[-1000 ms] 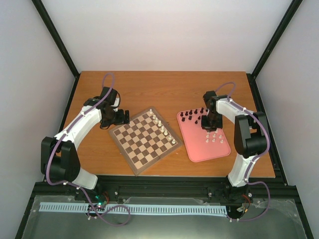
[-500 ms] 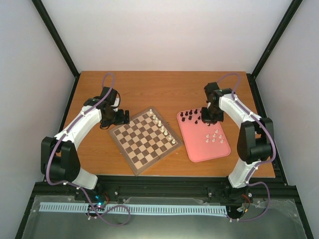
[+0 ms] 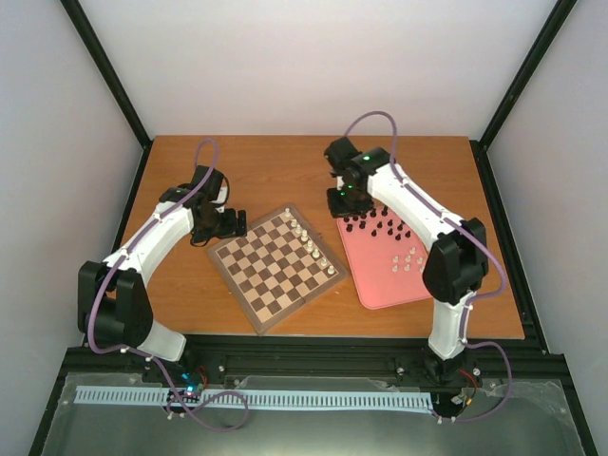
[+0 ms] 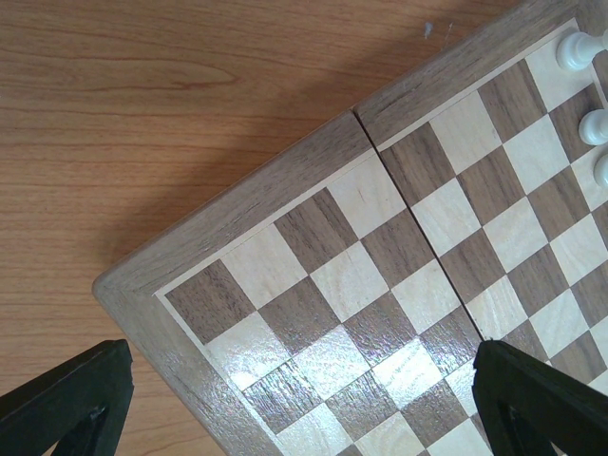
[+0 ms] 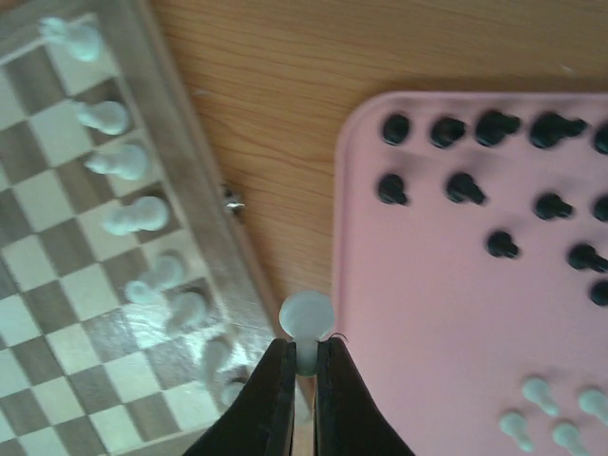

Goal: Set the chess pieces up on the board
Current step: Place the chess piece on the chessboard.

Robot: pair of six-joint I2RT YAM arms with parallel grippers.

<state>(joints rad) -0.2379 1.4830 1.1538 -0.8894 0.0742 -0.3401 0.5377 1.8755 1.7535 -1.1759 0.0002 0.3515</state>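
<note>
Top view: left gripper (image 3: 233, 223) sits at the left corner of the board (image 3: 275, 271), jaws too small to read. Right gripper (image 3: 344, 198) hovers over the table (image 3: 266, 171), board on its left, pink tray (image 3: 404, 290) on its right; load hidden.

Left wrist: fingers (image 4: 66, 399) spread wide, nothing between, only tips visible. Board corner lies below; white pieces (image 4: 578, 47) cut off at far right.

Right wrist: fingers clamp a white pawn (image 5: 306, 316) by its stem, base showing. Left of it, a blurred row of white back-rank pieces on the board; to its right, black pieces (image 5: 456, 185) on the tray.
</note>
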